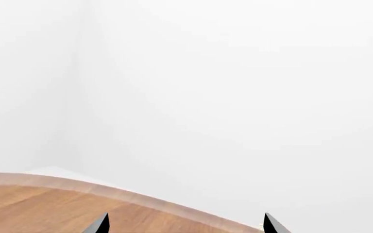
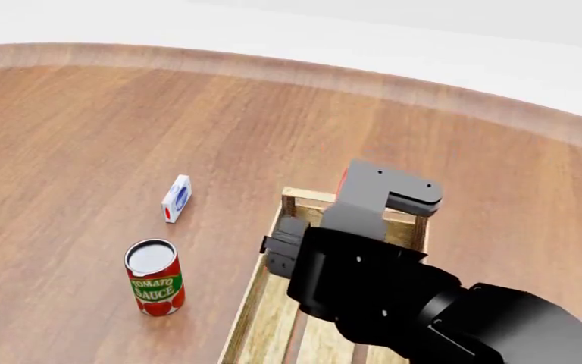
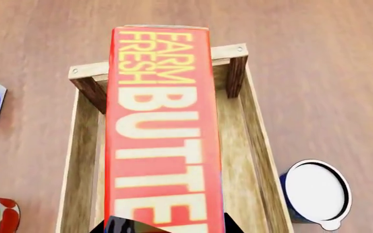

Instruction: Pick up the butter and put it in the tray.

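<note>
Red-orange cardboard fills the right wrist view, where the butter (image 3: 163, 131) is seen clamped in the right gripper (image 3: 165, 224), the dark jaws closed on the box's near end at the base of the picture. The box is held lengthwise, its white and yellow lettering facing the camera, and it is carried in line with the long axis of the tray (image 3: 83, 160), presumably so that it can be lowered between the side walls without catching on them. From this view the box is judged to hang above the crate, not yet resting on the slats, though its exact height cannot be told. Its far end is seen to reach past the tray's end rail, so a short pull back towards the robot would seem to be called for before release.

In the head view the butter is largely hidden by the right gripper's dark housing, and only a sliver of red is shown at the tray's far end (image 2: 293, 202).

Outward from the crate, a small white-and-blue carton (image 2: 176, 199) is seen lying on the wooden table (image 2: 89, 121), with a tomato sauce can (image 2: 154, 277) standing nearer the robot. A blue can (image 3: 316, 191) with a white top is shown just beside the tray's other side.

The left gripper (image 1: 185, 225) is held parted and empty at the table's edge, clear of the work.
</note>
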Available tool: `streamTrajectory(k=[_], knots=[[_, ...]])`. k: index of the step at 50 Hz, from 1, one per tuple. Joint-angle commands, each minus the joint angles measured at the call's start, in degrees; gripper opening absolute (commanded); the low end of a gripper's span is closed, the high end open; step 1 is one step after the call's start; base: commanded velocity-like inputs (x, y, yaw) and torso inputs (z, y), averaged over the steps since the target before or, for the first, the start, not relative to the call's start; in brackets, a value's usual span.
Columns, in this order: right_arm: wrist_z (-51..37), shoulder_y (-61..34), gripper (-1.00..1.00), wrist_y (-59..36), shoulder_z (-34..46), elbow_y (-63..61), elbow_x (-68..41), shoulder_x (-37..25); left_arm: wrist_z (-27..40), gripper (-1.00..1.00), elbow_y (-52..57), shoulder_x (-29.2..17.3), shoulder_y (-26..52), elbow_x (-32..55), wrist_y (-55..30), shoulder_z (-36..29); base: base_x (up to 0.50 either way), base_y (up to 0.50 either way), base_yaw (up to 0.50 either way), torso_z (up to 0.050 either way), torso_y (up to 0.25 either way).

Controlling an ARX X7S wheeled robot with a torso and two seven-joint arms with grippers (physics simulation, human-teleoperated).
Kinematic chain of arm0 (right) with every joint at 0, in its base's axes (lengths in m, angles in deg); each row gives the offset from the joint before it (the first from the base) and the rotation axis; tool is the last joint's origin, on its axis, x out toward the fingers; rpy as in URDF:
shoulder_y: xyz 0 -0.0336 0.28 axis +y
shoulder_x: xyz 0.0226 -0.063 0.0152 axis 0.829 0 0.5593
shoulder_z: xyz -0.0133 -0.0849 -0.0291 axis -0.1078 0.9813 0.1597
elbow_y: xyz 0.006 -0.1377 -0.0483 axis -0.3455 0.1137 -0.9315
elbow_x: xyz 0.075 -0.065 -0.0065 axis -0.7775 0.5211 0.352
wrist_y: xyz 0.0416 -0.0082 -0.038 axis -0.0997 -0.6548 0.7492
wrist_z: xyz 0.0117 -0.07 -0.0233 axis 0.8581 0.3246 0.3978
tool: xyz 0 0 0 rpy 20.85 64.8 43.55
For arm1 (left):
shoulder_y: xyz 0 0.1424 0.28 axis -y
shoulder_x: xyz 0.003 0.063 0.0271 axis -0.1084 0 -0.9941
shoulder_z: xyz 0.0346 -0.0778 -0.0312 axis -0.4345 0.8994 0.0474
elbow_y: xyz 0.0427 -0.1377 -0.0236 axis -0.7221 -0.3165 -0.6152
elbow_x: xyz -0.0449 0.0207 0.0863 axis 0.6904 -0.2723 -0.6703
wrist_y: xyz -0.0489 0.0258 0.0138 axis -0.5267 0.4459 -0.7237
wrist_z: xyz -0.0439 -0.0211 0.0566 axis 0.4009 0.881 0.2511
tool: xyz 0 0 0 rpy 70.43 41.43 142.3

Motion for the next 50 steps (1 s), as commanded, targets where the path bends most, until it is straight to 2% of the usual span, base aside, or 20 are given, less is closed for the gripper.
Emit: streamTrajectory(k=[1,50], knots=[[1.4,1.1,-1.0,-1.5,-0.1,3.9,3.4,1.8,0.4,1.0,0.2,-0.4,0.1,0.4,0.0,0.0,0.0,0.0,0.0,0.0,0.0],[5.7,9.0,-1.0,-3.9,1.9,13.4,6.0,7.8,1.4,1.0,0.2,-1.5,0.4,1.4,0.8,-0.3,0.0,0.0,0.0,0.0,0.001]])
